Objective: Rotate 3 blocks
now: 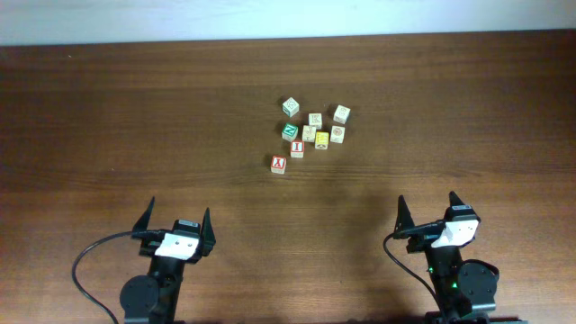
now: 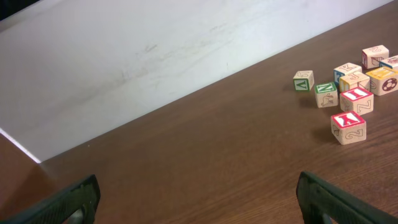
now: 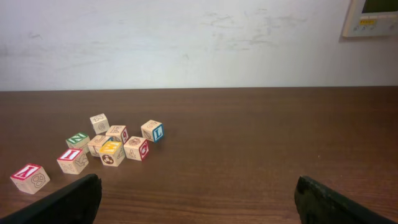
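While the left end effector (image 1: 178, 219) and right end effector (image 1: 427, 207) are sitting spread and empty, reaching toward the yellow-faced wooden alphabet cube (image 1: 321, 139) is looking like the first move.

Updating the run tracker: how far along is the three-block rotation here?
Done: nothing evident, and one moment cannot show whether any cube was already turned. In hand: nothing. The left gripper and right gripper both stand open and empty near the table's front edge, well apart from the cluster. Left: apparently all three rotations, likely the yellow block and the cream blocks beside it.
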